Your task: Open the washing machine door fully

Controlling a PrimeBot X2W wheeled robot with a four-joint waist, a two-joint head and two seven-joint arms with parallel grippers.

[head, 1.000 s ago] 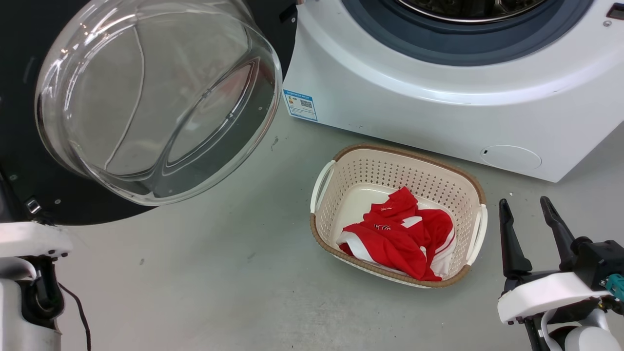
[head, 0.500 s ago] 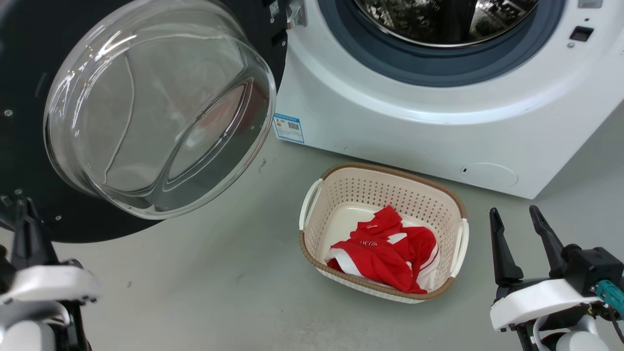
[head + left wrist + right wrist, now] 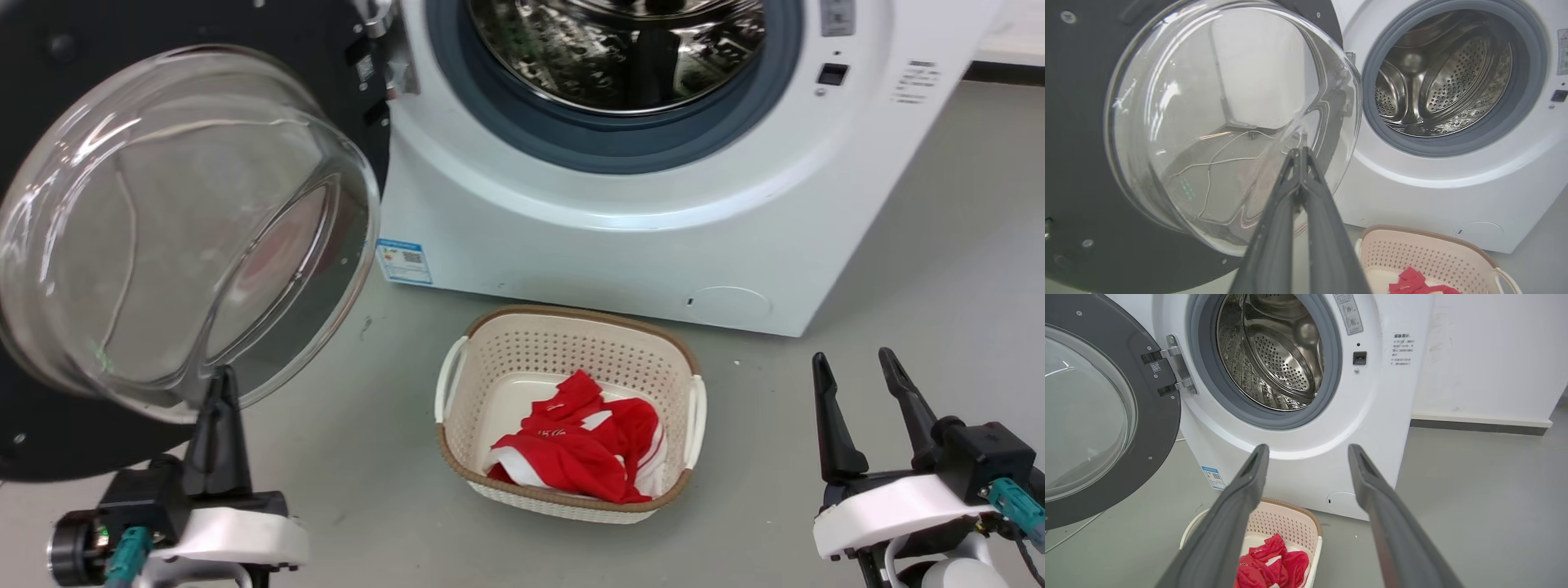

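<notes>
The beige basket (image 3: 571,359) before the washing machine (image 3: 620,237) holds a red garment (image 3: 580,457). The left claw (image 3: 221,377), pressed together, points up at the open washing machine door (image 3: 180,229); the right claw (image 3: 851,359) stands spread.

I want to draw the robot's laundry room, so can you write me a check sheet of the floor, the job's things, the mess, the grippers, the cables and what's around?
Surface: grey floor, a few small marks.
Job's things: washing machine door stands wide open on its hinge, left of the opening; washing machine uncovered, no laundry seen in its drum.
Clutter: basket on the floor before the machine, red clothes inside.
Grippers: left gripper shut, holding nothing, tip in front of the door's glass, contact unclear; right gripper open, empty.
Cables: thin pale cable on the floor below the door.
Surroundings: white wall with dark skirting beside the machine.
</notes>
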